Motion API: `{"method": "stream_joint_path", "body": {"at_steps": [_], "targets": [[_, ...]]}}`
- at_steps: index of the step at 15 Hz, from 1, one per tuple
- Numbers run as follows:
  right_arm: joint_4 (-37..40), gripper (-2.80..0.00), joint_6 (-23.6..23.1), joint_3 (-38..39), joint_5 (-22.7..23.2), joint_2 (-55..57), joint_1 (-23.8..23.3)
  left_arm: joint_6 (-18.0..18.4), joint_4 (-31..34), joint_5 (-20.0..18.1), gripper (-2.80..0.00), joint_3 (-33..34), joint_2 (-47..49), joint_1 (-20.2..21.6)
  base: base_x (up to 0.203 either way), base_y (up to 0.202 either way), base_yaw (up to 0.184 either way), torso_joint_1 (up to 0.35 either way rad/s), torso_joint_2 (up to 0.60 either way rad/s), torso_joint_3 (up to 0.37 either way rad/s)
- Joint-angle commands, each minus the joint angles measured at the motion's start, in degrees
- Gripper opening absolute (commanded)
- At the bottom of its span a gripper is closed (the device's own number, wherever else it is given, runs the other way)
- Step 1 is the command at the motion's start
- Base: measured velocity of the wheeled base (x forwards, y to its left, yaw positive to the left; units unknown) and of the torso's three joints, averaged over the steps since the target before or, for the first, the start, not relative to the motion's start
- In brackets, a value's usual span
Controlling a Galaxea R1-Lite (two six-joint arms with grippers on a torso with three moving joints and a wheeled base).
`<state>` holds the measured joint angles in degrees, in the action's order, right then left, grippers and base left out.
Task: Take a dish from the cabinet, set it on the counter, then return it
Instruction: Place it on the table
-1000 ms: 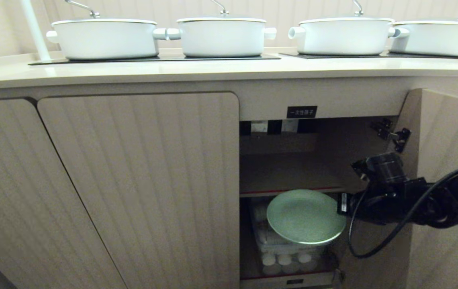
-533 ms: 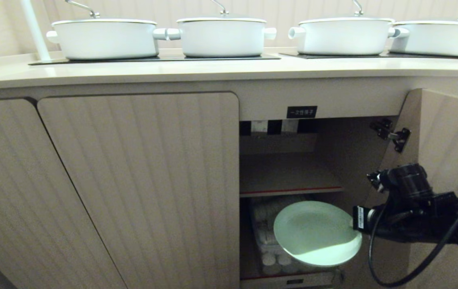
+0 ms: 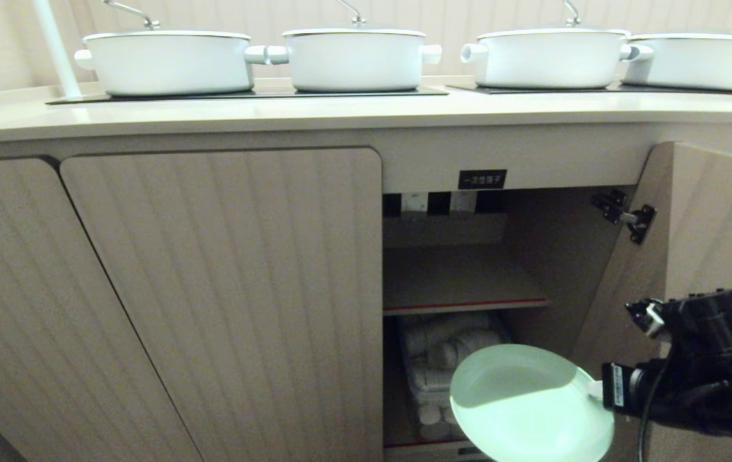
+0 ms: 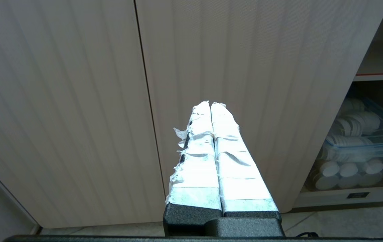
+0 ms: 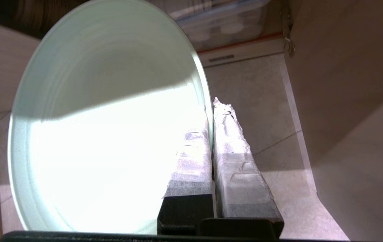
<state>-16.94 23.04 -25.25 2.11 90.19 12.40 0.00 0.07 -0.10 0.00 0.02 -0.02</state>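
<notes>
The dish (image 3: 526, 401), a round, smooth, pale mint-green plate with no long axis, is held in front of the open cabinet (image 3: 462, 282), low, below its inner shelf (image 3: 459, 296), face tilted upward. Its lower edge is cut off in the head view. The right gripper (image 5: 211, 111) has its tape-wrapped jaws pinched tight on the dish's rim. The left gripper (image 4: 210, 105) faces a ribbed closed door (image 4: 245, 67), jaws pressed together, empty. 4 white pots (image 3: 167, 61) stand on the desk (image 3: 340, 112).
</notes>
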Motion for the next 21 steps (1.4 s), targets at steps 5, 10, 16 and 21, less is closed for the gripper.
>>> {"method": "stream_joint_path", "body": {"at_steps": [5,10,16,21], "targets": [[-0.11,-2.8,-0.26,5.99,1.46,-7.51,0.08,0.0,0.0,0.01,-2.8,0.0,-0.02,0.01,0.0,0.0,0.0,0.0,0.0,0.0],[-0.11,-2.8,-0.28,10.86,2.02,-12.73,0.0,0.0,0.01,0.01,-2.8,0.0,-0.02,0.02,0.0,0.0,0.0,0.0,0.0,0.0],[0.35,-2.8,-0.28,13.27,2.02,-16.47,0.02,0.0,0.01,0.01,-2.8,0.0,-0.02,0.02,0.0,0.0,0.0,0.0,0.0,0.0],[0.66,-2.8,-1.42,17.76,2.08,-21.54,0.05,0.0,0.01,0.01,-2.8,0.0,-0.02,-0.06,0.0,0.0,0.0,0.0,0.0,0.0]]}}
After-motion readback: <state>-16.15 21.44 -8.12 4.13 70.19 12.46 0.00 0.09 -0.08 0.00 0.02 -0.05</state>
